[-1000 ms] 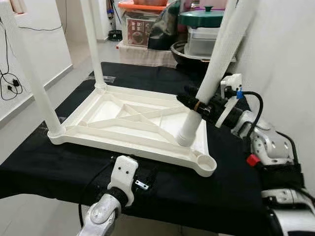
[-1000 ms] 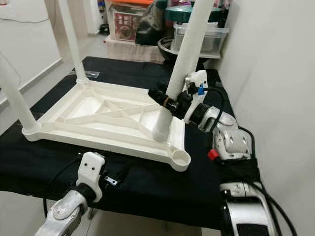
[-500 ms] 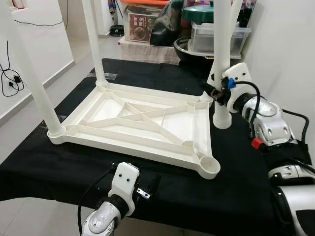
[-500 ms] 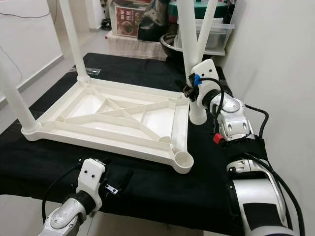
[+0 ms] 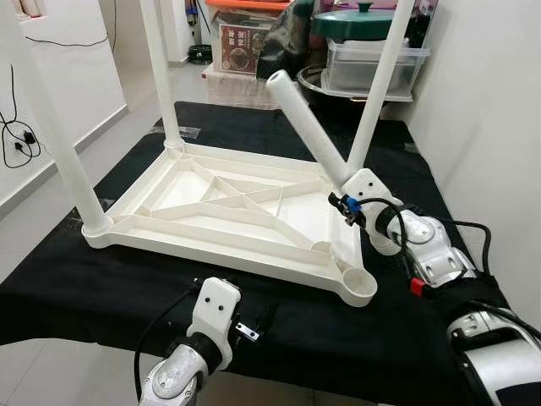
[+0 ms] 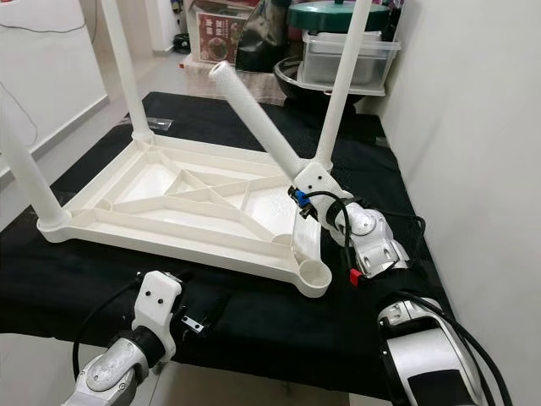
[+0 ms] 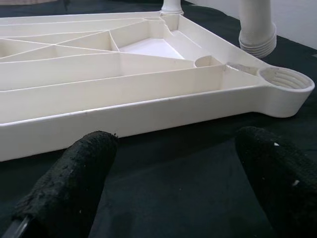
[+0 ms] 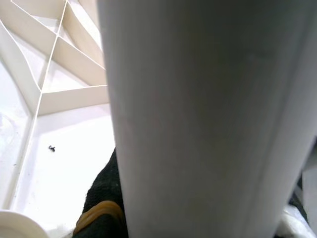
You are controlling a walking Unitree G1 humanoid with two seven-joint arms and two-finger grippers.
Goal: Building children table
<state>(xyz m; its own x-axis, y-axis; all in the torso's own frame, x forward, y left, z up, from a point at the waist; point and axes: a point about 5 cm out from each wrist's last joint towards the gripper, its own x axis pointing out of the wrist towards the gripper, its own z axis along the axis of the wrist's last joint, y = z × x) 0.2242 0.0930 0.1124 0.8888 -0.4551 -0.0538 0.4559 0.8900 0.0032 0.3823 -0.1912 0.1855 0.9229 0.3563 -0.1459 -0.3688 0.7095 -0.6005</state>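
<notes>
Readable text: none in any view.
Cardboard box (image 5: 239,46) at the far end of the room: carries a dark printed picture, its lettering too small and blurred to read.
White tabletop (image 5: 228,211): unmarked plastic.

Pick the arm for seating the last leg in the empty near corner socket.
Right. The right gripper already holds the loose leg, tilted beside the empty socket. The left gripper hovers open, low before the tabletop's near edge.

Inverted tabletop (image 5: 228,211) lies on bench (image 5: 101,288); three legs (image 5: 161,76) stand in corners. Near-right socket (image 5: 359,283) holds none. Loose leg (image 5: 308,127) leans over right edge. Storage bins (image 5: 372,63) behind.
</notes>
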